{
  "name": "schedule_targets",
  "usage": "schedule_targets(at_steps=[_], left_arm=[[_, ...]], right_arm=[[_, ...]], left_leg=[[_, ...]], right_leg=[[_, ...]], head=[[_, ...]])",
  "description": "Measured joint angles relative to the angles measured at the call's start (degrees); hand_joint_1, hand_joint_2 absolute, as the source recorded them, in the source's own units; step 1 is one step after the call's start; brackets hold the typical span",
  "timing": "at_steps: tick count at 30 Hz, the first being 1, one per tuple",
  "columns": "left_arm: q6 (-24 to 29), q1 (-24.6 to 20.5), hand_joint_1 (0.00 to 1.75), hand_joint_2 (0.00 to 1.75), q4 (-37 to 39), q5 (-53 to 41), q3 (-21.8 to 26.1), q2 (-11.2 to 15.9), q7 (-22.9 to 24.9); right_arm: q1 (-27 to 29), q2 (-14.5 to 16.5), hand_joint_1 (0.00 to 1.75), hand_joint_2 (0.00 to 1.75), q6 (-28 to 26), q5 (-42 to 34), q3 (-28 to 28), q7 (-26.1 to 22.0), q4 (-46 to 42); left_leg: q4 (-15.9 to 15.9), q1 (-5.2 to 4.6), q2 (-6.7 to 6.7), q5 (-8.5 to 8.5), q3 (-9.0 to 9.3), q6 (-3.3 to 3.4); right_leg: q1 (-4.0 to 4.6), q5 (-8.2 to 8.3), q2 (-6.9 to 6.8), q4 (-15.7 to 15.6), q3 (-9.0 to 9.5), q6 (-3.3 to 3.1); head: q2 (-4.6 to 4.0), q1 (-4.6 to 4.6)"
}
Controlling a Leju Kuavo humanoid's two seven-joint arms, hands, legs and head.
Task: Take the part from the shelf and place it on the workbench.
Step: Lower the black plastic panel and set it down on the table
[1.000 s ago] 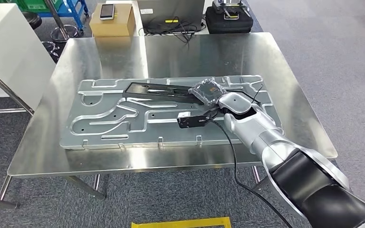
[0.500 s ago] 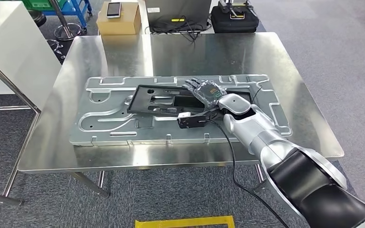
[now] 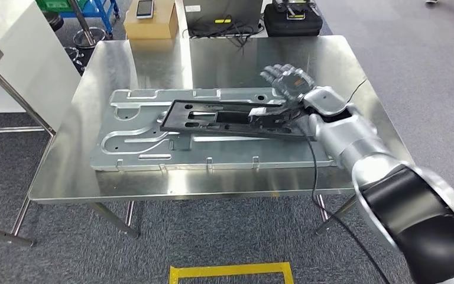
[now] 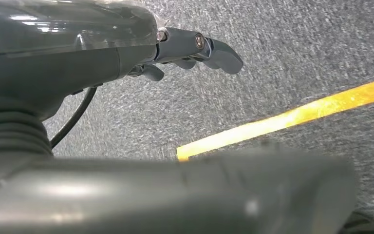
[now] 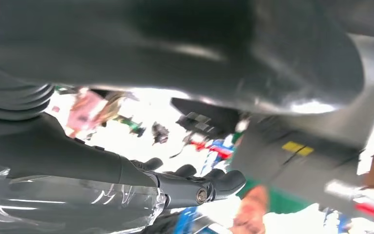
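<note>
The black frame-shaped part (image 3: 230, 118) lies flat on the grooved metal plate (image 3: 136, 127) that covers much of the steel desk (image 3: 224, 59), so by the look of it the placing step is at its end. The right robot hand (image 3: 287, 80) is above the part's near-right end with its fingers spread and nothing between them; it appears released, palm lifted off the part. The left robot hand (image 4: 195, 48) hangs over grey carpet beside a yellow floor line (image 4: 282, 119), fingers loosely extended and holding nothing. A cardboard box (image 3: 151, 21) and a black case (image 3: 292, 23) sit beyond the desk's far edge. The next move likely calls for drawing the right arm back and up, clear of the part, without its black wrist cable (image 3: 313, 160) dragging across the part and shifting it.
</note>
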Motion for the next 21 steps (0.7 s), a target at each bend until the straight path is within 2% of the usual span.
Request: schedule_targets(at_steps=[2, 3, 4, 5, 6, 8, 9, 10, 11, 12, 13, 15, 16, 18, 19, 20, 21], left_arm=[[-0.2, 0.3, 0.00, 0.00, 0.0, -0.3, 0.0, 0.1, 0.0], [-0.3, 0.5, 0.00, 0.00, 0.0, -0.4, 0.0, 0.2, 0.1], [-0.4, 0.5, 0.00, 0.00, 0.0, -0.5, 0.0, 0.2, 0.1], [-0.4, 0.5, 0.00, 0.00, 0.0, -0.6, 0.0, 0.3, 0.1], [-0.5, 0.5, 0.00, 0.00, 0.0, -0.6, 0.0, 0.3, 0.1], [-0.6, 0.4, 0.00, 0.00, 0.0, -0.8, 0.0, 0.3, 0.0], [-0.6, 0.3, 0.00, 0.00, 0.0, -0.9, 0.0, 0.3, 0.0], [-0.6, 0.3, 0.00, 0.00, 0.0, -1.0, 0.0, 0.3, 0.0], [-0.6, 0.2, 0.00, 0.00, 0.0, -1.0, 0.0, 0.3, 0.0], [-0.7, 0.1, 0.00, 0.00, 0.0, -1.1, 0.0, 0.3, 0.0], [-0.7, 0.0, 0.00, 0.00, 0.0, -1.1, 0.0, 0.3, 0.0], [-0.6, -0.2, 0.00, 0.00, 0.0, -1.1, 0.0, 0.4, -0.1], [-0.6, -0.3, 0.00, 0.00, 0.0, -1.1, 0.0, 0.4, -0.2], [-0.6, -0.3, 0.00, 0.00, 0.0, -1.1, 0.0, 0.3, -0.2], [-0.6, -0.2, 0.00, 0.00, 0.0, -1.1, 0.0, 0.3, -0.2], [-0.6, -0.2, 0.00, 0.00, 0.0, -1.1, 0.0, 0.3, -0.2], [-0.6, -0.2, 0.00, 0.00, 0.0, -1.2, 0.0, 0.3, -0.2]], right_arm=[[-1.7, -2.1, 0.00, 0.00, 0.6, 0.6, -0.6, 0.0, -0.1], [-2.2, -3.2, 0.00, 0.00, 1.0, 0.9, -0.8, -0.1, -0.2], [-2.8, -4.2, 0.00, 0.00, 1.4, 1.1, -1.1, -0.1, -0.4], [-3.5, -5.3, 0.00, 0.00, 1.7, 1.3, -1.4, -0.2, -0.6], [-4.3, -6.4, 0.00, 0.00, 2.0, 1.3, -1.7, -0.3, -0.8], [-5.6, -8.5, 0.00, 0.00, 2.5, 1.3, -2.2, -0.5, -1.3], [-6.0, -9.4, 0.00, 0.00, 2.6, 1.3, -2.4, -0.7, -1.5], [-6.2, -10.2, 0.00, 0.00, 2.8, 1.3, -2.6, -0.9, -1.8], [-6.5, -10.8, 0.00, 0.00, 2.9, 1.3, -2.8, -1.0, -2.1], [-6.7, -11.3, 0.00, 0.00, 3.0, 1.3, -3.0, -1.1, -2.5], [-7.2, -11.7, 0.00, 0.00, 3.0, 1.2, -3.1, -1.1, -2.9], [-8.0, -12.7, 0.00, 0.00, 3.1, 1.1, -3.4, -1.2, -3.8], [-8.4, -13.4, 0.00, 0.00, 3.2, 1.0, -3.6, -1.3, -4.2], [-8.7, -14.7, 0.00, 0.00, 3.4, 0.6, -4.1, -1.6, -5.2], [-8.9, -15.4, 0.00, 0.00, 3.6, 0.5, -4.4, -1.9, -5.8], [-9.2, -16.0, 0.00, 0.00, 3.6, 0.3, -4.6, -2.0, -6.4], [-9.4, -16.6, 0.00, 0.00, 3.7, 0.1, -4.9, -2.2, -7.0]], left_leg=[[-0.7, -0.53, -0.12, 0.91, -0.83, 0.62], [-1.3, -0.54, -0.06, 1.56, -1.02, 1.02], [-1.8, -0.52, -0.01, 2.23, -1.11, 1.52], [-2.3, -0.47, 0.05, 2.83, -1.24, 2.00], [-2.6, -0.43, 0.10, 3.16, -1.43, 2.38], [-2.1, -0.53, 0.08, 3.42, -2.23, 2.73], [-1.7, -0.50, 0.07, 3.39, -2.56, 2.73], [-1.2, -0.42, 0.06, 3.30, -2.89, 2.68], [-0.7, -0.30, 0.06, 3.13, -3.20, 2.57], [0.0, -0.18, 0.06, 2.87, -3.54, 2.37], [0.6, -0.17, 0.06, 2.58, -4.07, 2.10], [1.8, -0.30, -0.03, 2.19, -5.00, 1.54], [2.2, -0.40, -0.15, 2.23, -5.38, 1.25], [2.5, -0.40, -0.37, 2.24, -5.75, 0.66], [3.1, -0.34, -0.26, 1.49, -6.10, 0.36], [4.6, -0.27, -0.11, -0.07, -6.62, 0.10], [7.2, -0.18, 0.07, -2.38, -7.33, -0.11]], right_leg=[[-0.28, 1.24, -0.08, -0.6, -0.80, 0.68], [-0.44, 1.30, -0.04, -0.8, -1.05, 0.96], [-0.52, 0.57, 0.08, -0.3, -1.43, 1.14], [-0.54, -1.02, 0.30, 1.4, -2.21, 1.25], [-0.57, -3.33, 0.55, 4.6, -3.45, 1.27], [-0.55, -7.40, 0.95, 13.2, -6.39, 1.39], [-0.61, -8.18, 1.01, 16.1, -7.13, 1.50], [-0.70, -7.94, 1.02, 16.9, -6.91, 1.64], [-0.84, -6.82, 0.99, 15.3, -5.65, 1.82], [-1.04, -5.43, 0.93, 11.8, -3.57, 2.07], [-1.08, -4.71, 0.94, 8.3, -1.40, 2.30], [-0.96, -4.49, 1.00, 4.0, 0.99, 2.23], [-0.74, -4.81, 1.01, 3.8, 1.10, 1.97], [-0.75, -4.45, 0.73, 3.7, 0.64, 1.19], [-0.76, -4.19, 0.62, 3.5, 0.44, 0.72], [-0.80, -3.85, 0.45, 3.4, 0.18, 0.17], [-0.74, -3.47, 0.32, 3.2, -0.12, -0.33]], head=[[0.00, -0.01], [0.00, -0.01], [0.00, 0.01], [0.00, 0.01], [0.00, 0.02], [0.00, 0.02], [0.00, 0.02], [0.00, 0.02], [0.00, 0.02], [0.00, 0.02], [0.00, 0.03], [0.00, 0.00], [0.00, -0.01], [0.00, -0.03], [0.00, -0.04], [0.00, -0.05], [0.00, -0.05]])
